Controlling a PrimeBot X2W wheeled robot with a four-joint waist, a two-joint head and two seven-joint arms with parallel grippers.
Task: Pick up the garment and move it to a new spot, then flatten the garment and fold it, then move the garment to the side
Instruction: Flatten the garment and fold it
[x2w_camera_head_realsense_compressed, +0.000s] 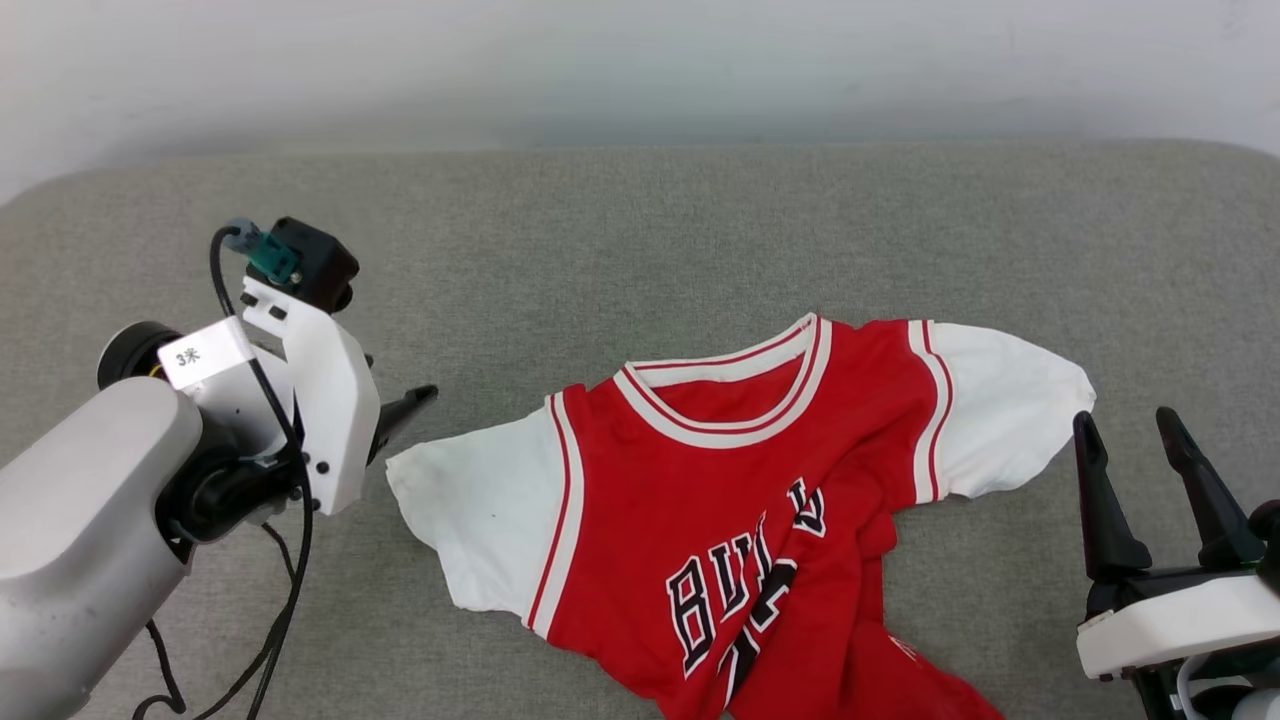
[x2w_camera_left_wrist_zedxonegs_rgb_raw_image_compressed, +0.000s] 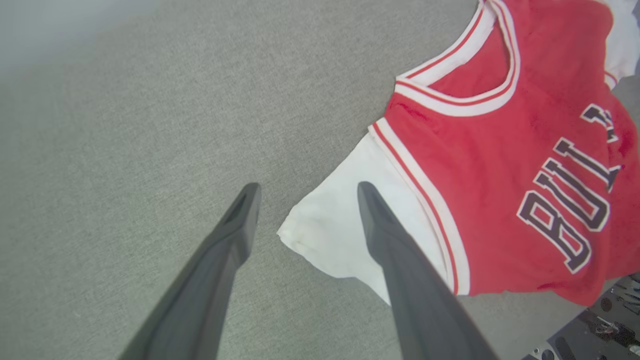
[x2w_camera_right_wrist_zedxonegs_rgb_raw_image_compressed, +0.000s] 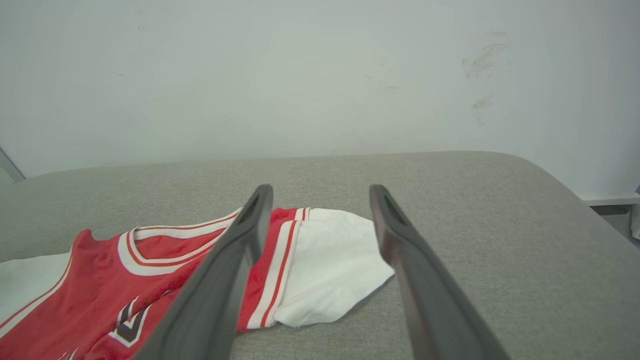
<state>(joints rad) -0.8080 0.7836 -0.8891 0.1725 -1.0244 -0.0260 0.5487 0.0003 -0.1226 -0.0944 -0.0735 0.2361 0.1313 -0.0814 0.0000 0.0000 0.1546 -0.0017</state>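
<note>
Jersey (x2w_camera_head_realsense_compressed: 640, 500) rumpled on grey padded surface (x2w_camera_head_realsense_compressed: 640, 250), between tools. Left tool (x2w_camera_left_wrist_zedxonegs_rgb_raw_image_compressed: 307, 187) wide, empty, near one white sleeve's edge; right tool (x2w_camera_head_realsense_compressed: 1125, 418) wide, empty, just beside other sleeve.

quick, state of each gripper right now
Left gripper: open, holding nothing, near the red jersey.
Right gripper: open, holding nothing.
</note>
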